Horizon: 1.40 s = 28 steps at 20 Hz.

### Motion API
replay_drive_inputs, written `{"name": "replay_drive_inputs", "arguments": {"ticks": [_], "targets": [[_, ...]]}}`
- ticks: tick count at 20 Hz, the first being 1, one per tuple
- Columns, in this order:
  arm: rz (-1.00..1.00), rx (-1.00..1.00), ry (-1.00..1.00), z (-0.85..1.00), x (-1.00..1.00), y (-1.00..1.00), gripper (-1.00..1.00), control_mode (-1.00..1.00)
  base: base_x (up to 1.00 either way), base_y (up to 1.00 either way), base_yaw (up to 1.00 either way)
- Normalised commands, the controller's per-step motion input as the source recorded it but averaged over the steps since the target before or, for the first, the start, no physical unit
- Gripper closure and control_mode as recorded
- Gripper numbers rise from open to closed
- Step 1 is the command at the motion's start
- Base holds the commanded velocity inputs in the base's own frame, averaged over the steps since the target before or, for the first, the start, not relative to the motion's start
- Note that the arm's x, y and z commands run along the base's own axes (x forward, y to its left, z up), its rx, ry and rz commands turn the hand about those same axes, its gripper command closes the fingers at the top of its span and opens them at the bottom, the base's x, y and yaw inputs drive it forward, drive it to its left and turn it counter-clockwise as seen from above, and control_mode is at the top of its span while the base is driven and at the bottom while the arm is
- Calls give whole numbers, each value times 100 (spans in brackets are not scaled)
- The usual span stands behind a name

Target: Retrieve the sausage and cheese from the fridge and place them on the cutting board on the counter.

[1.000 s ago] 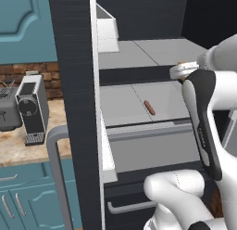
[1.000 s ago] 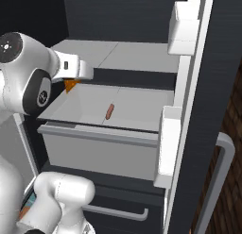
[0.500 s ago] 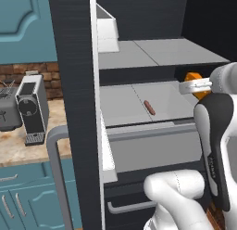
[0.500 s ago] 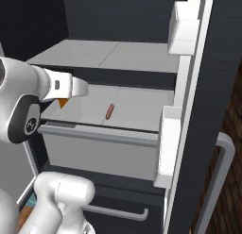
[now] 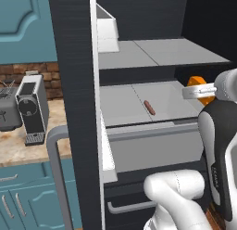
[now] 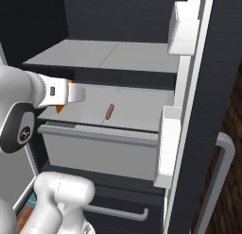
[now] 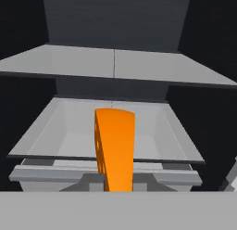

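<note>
Now drawn back from the fridge (image 5: 74, 85), jaws clamped on cheese (image 7: 115, 148), sausage (image 5: 149, 107) unmoved on shelf (image 5: 125, 104)

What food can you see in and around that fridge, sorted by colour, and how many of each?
Orange: 1, the cheese, held in the gripper
Reddish brown: 1, the sausage, lying on the fridge shelf
Total: 2

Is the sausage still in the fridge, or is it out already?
In. The sausage lies on the pale shelf inside the fridge, apart from the gripper, which is shut on the cheese.
</note>
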Motion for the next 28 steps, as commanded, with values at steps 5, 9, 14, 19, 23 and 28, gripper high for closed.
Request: {"name": "replay_drive_inputs", "arguments": {"ticks": [5,9,14,19,23,28], "targets": [[0,-2,0,-3,0,1,100,100,0,1,0],[0,0,0,0,0,0,100,100,-41,0,0],[0,0,0,0,0,0,100,100,-64,0,0],[0,0,0,0,0,0,100,100,-71,0,0],[0,0,0,0,0,0,100,100,-63,0,0],[0,0,0,0,0,0,100,100,-76,0,0]]}}
